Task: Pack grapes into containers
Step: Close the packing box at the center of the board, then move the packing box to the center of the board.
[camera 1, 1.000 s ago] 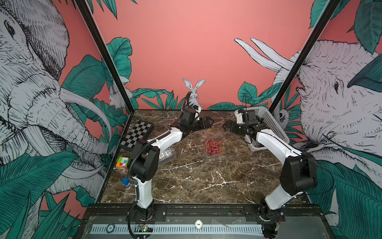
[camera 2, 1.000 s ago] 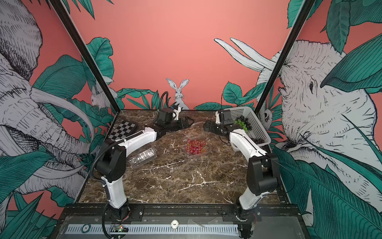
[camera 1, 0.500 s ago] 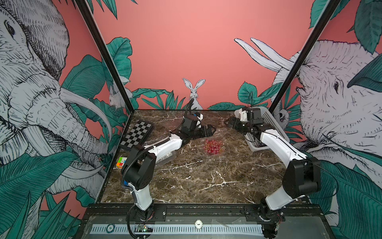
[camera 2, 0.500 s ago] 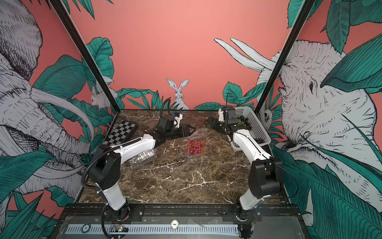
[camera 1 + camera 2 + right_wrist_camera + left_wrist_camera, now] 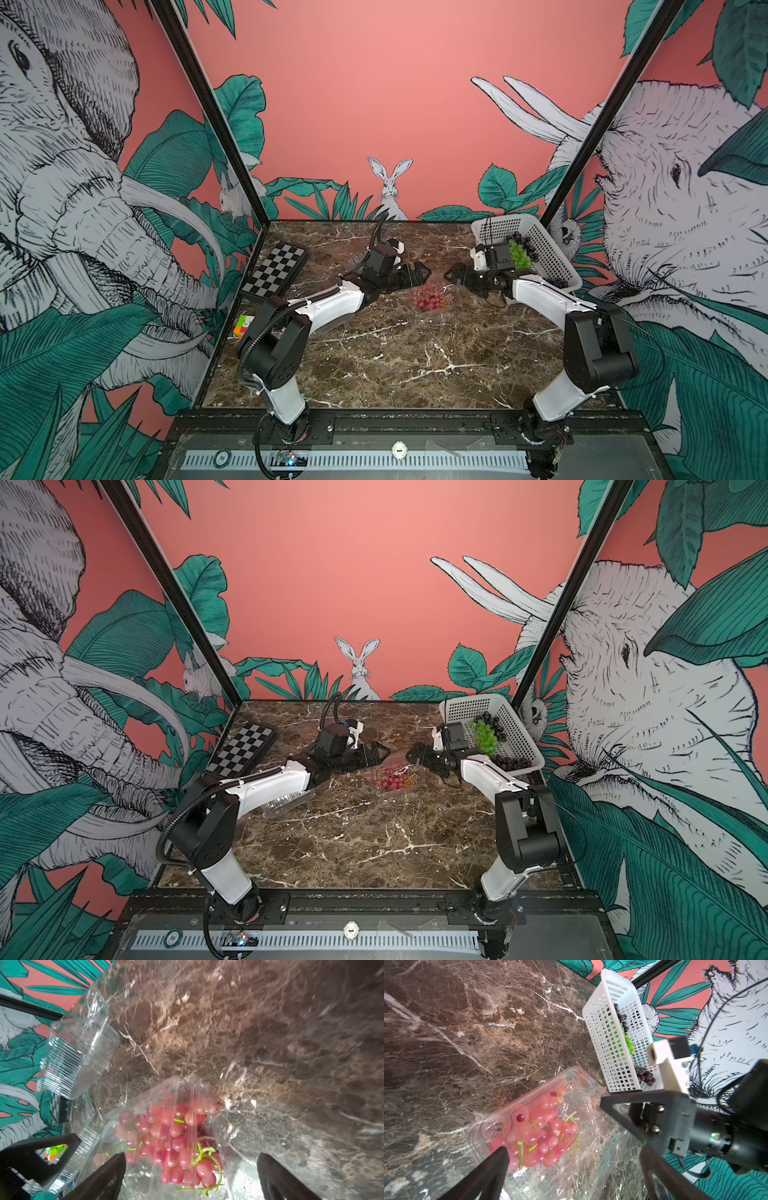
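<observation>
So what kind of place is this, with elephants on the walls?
Probably a robot practice booth, not a kitchen. Two robot arms are mounted at the edge of the marble table, picture walls box it in, and a basket holds grapes for packing.

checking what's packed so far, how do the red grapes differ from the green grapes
Colour: the red grapes are pinkish red, the green grapes bright green.
Place: the red grapes lie in a clear container on the table; the green grapes lie in the white basket at the far right corner.
Company: the red grapes are alone in theirs; the green grapes sit among dark grapes.
Both are small bunches.
</observation>
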Robot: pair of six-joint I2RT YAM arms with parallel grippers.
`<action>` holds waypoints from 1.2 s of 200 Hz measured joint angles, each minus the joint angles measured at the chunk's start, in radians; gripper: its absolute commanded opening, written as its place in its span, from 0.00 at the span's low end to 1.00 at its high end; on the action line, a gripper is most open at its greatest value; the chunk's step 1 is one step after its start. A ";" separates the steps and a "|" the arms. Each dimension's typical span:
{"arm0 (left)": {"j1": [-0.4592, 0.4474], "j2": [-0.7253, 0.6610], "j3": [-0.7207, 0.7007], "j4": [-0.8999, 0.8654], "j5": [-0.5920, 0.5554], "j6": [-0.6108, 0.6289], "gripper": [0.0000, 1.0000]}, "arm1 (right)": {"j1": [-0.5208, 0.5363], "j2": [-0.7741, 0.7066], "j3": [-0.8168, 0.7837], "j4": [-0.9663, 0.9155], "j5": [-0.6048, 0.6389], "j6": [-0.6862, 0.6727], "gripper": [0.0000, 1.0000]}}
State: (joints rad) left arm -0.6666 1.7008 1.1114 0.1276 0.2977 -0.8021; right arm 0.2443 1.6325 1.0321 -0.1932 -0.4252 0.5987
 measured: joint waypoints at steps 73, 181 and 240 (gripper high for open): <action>0.000 -0.016 -0.098 0.015 -0.052 -0.103 1.00 | 0.010 0.010 -0.103 0.092 -0.026 0.010 0.98; 0.000 0.183 -0.016 0.082 -0.040 -0.253 1.00 | 0.037 0.050 -0.158 0.264 -0.058 0.129 0.88; 0.034 0.195 0.048 0.063 -0.036 -0.253 0.99 | 0.064 0.085 -0.135 0.299 -0.040 0.189 0.87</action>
State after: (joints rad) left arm -0.6331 1.8961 1.1591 0.1909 0.2619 -1.0546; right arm 0.3084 1.7172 0.8974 0.1059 -0.4648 0.7876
